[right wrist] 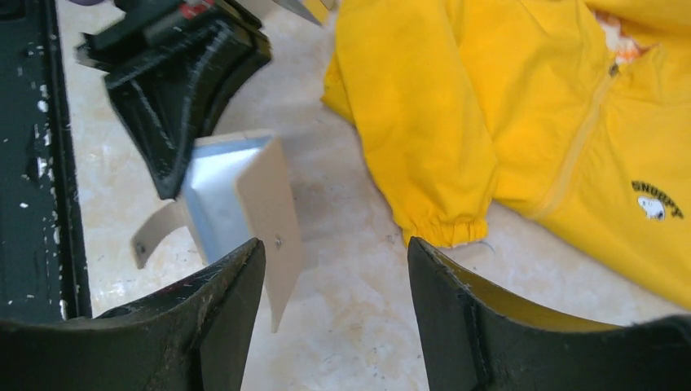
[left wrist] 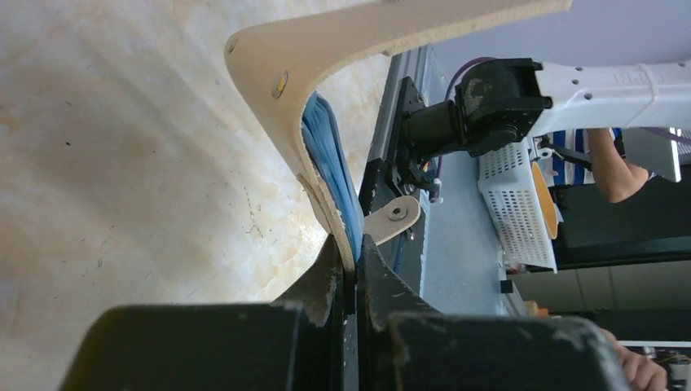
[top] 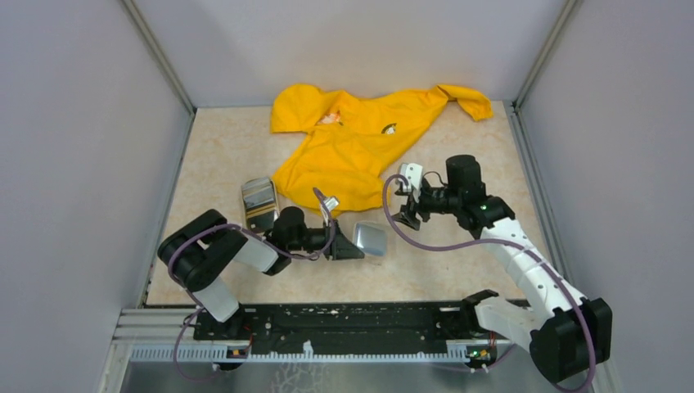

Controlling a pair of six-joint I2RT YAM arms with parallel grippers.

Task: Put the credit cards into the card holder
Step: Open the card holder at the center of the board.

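The tan card holder (top: 373, 240) stands on edge, hinged open, with its bluish inside showing. My left gripper (top: 349, 248) is shut on its near edge. In the left wrist view the jaws (left wrist: 352, 248) pinch the tan flap, and the holder (left wrist: 269, 49) curves up with blue pockets behind it. My right gripper (top: 405, 219) is open and empty, just right of and above the holder. In the right wrist view its jaws (right wrist: 334, 252) stand wide apart, with the holder (right wrist: 273, 204) ahead to the left. The credit cards (top: 260, 204) lie as a striped stack on the table, behind the left arm.
A yellow jacket (top: 360, 139) is spread over the back middle of the table, its sleeve cuff (right wrist: 444, 228) near my right gripper. A black rail (top: 344, 319) runs along the near edge. Grey walls close in both sides.
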